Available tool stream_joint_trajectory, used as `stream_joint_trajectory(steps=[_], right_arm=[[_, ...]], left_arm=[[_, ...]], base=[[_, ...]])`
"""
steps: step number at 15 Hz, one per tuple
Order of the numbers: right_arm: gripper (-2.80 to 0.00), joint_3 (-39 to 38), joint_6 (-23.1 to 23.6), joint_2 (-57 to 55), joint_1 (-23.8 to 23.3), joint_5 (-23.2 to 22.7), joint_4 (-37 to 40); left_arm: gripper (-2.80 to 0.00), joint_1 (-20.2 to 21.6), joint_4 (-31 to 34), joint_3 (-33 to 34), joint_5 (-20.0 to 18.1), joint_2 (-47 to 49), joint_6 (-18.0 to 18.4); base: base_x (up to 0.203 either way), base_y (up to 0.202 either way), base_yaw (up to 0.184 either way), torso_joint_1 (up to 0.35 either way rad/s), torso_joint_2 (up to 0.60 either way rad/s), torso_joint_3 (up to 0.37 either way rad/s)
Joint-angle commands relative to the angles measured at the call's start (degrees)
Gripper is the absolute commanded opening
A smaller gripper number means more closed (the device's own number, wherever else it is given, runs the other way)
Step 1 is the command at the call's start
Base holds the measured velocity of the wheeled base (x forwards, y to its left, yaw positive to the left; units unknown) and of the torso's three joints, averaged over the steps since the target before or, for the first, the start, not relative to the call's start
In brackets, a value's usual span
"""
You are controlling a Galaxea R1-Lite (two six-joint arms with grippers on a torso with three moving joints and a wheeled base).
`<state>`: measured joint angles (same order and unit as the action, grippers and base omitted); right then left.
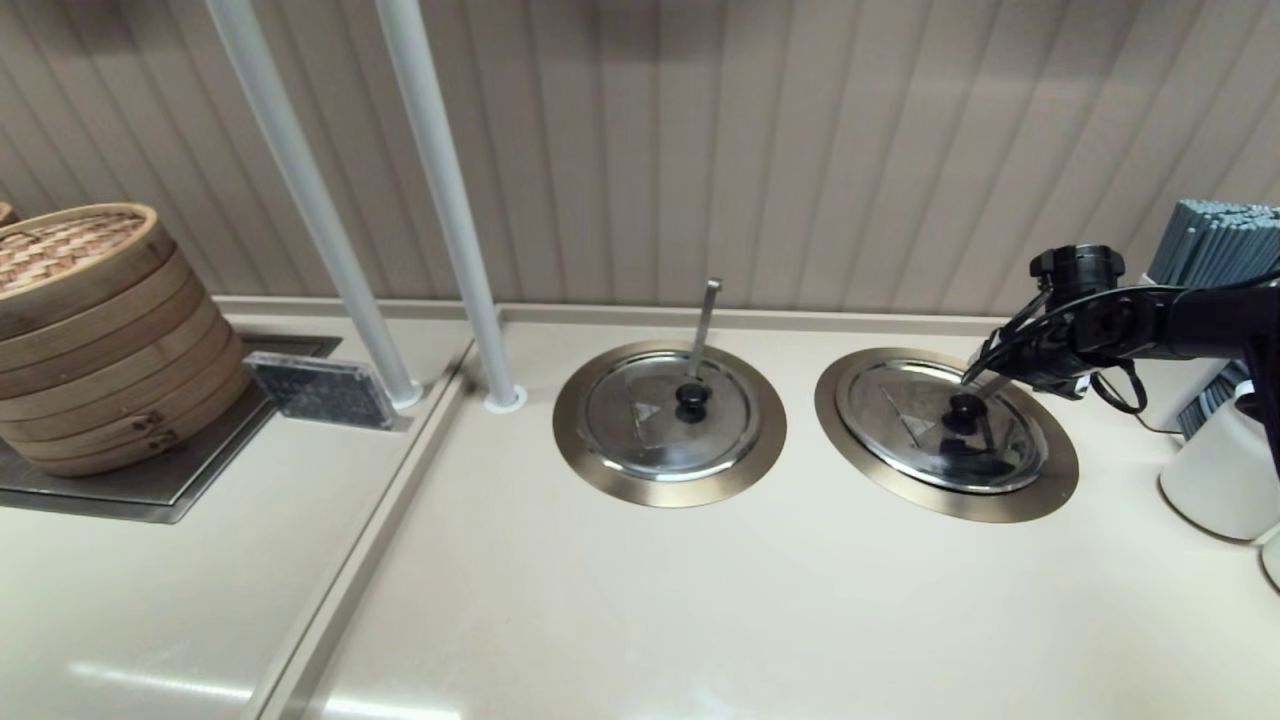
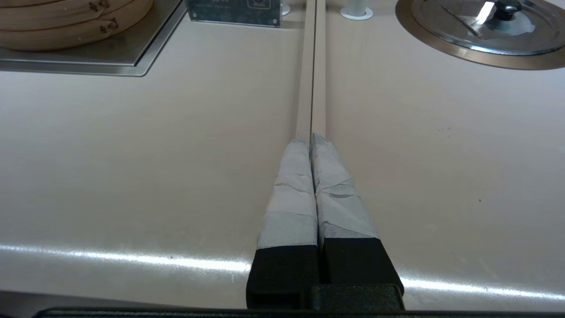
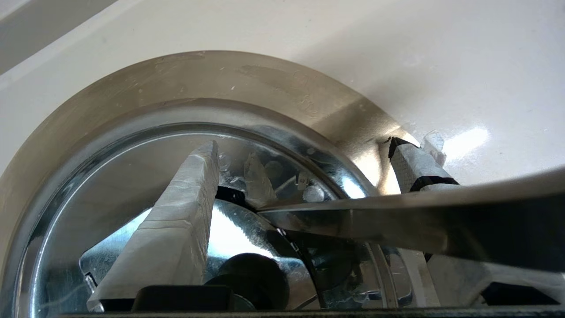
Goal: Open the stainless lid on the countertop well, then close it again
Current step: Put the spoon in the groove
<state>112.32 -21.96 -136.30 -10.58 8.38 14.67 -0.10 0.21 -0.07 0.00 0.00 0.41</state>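
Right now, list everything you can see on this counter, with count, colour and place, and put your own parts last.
lid: one, shiny steel, black knob, shut on the right well
well: one, bronze-tinted ring, right
slanted ladle handle: one, steel, over the lid
twin lid: one, steel, centre, upright ladle handle
twin well: one, bronze ring, centre
steamers: one stack, bamboo, far left
poles: two, white, rear
chopsticks: bundle, grey-blue, far right
right claw: black, open over the lid
left claw: shut, parked over bare counter

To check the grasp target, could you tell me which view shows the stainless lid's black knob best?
The head view: the knob stands clear on the stainless lid. The right wrist view catches only part of it under the right gripper; the left wrist view misses it.
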Motion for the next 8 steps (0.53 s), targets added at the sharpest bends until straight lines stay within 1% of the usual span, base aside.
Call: stream_joint_trajectory(steps=[1,8], right_arm=[[0.00,0.00,-0.11,0.42,-0.84,0.06,0.01],[0.00,-0.69,-0.11,1.09,-3.44,0.06,0.36]], left_arm=[[-2.80,0.01,-0.03,-0.01,0.00,0.00,0.02],[-2.80,0.01,-0.03,0.00,0.00,0.00,-0.01]], base=[[0.000,0.000,0.000,0.000,0.00,0.000],[0.000,0.000,0.000,0.000,0.00,0.000]])
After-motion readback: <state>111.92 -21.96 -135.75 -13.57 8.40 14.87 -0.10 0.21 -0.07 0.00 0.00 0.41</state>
